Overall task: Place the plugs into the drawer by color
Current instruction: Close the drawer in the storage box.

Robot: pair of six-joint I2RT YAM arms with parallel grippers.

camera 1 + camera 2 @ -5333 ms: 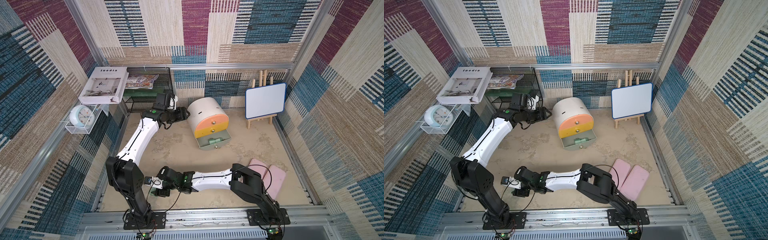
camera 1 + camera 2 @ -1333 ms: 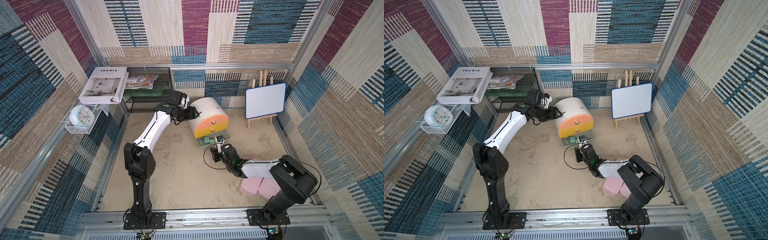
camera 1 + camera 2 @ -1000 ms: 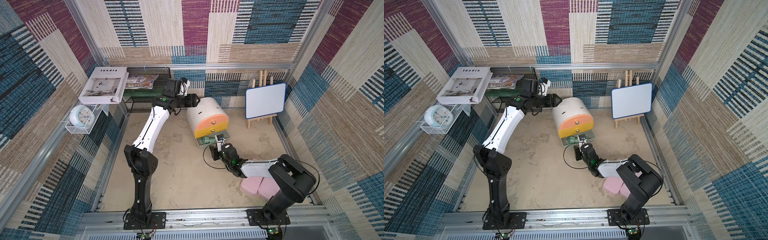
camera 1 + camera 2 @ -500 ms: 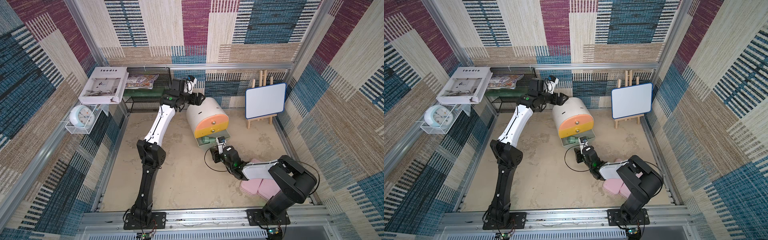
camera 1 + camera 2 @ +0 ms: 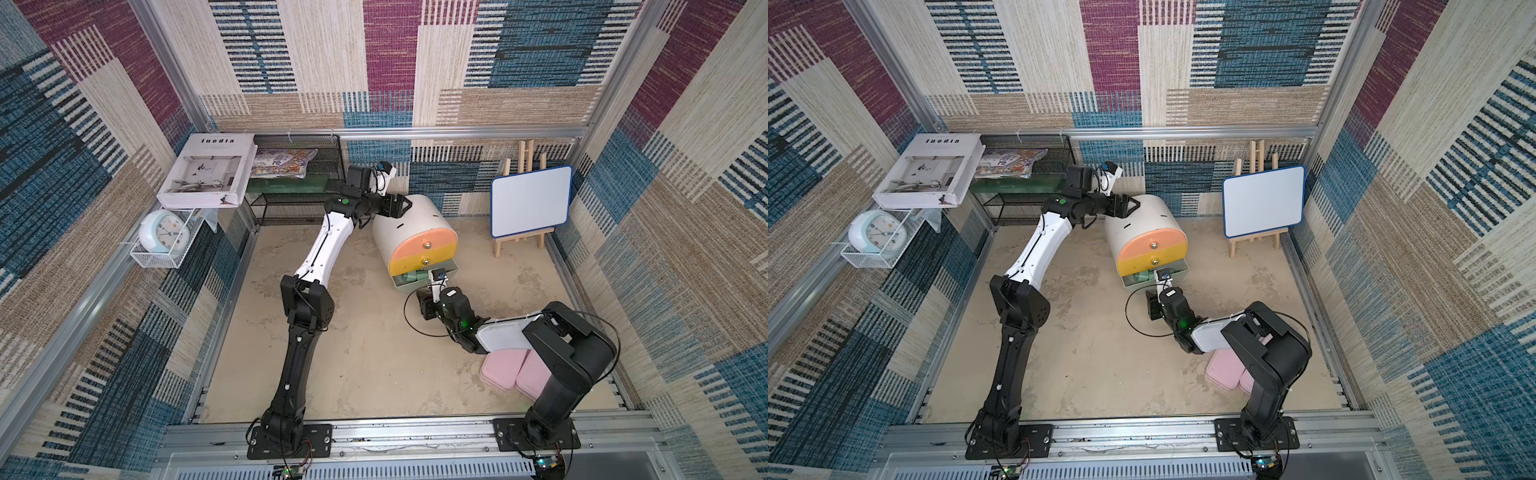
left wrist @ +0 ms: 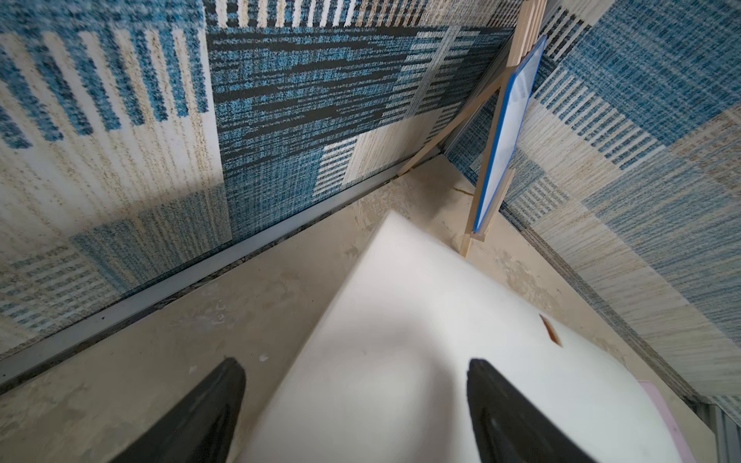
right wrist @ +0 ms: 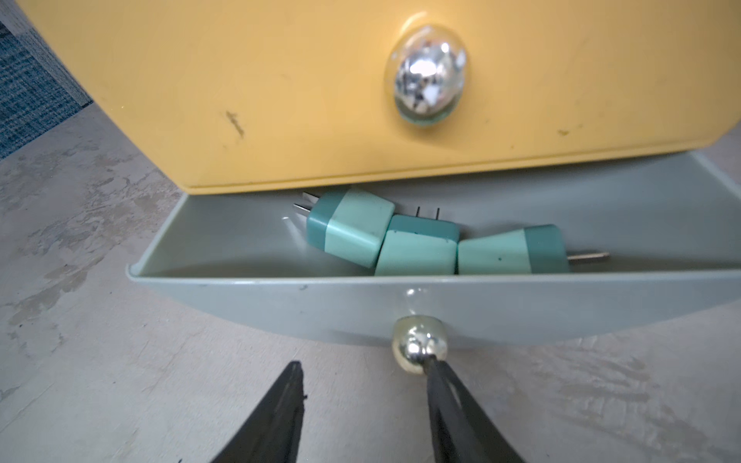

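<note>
The drawer (image 5: 409, 226) is a white barrel cabinet with peach, yellow and grey-green fronts. Its grey-green bottom drawer (image 7: 280, 304) is pulled out. Three mint green plugs (image 7: 417, 250) lie side by side in it, partly under the yellow front (image 7: 280, 80). My right gripper (image 7: 363, 366) is open, low on the floor before this drawer. One fingertip (image 7: 435, 375) touches the drawer's brass knob (image 7: 417, 346). My left gripper (image 6: 353, 362) is open over the cabinet's white rear top (image 6: 421, 320), with one finger above the floor beside it. Both top views show it at the cabinet's back.
Two flat pink boxes (image 5: 505, 368) lie under my right arm near the front right. A small whiteboard on an easel (image 5: 530, 201) stands at the back right. At the back left are a black wire rack (image 5: 297, 183), a book (image 5: 205, 170) and a clock (image 5: 164, 232).
My left gripper has moved from the cabinet's left side to its rear top and has opened wider. My right gripper has moved to the bottom drawer's front.
</note>
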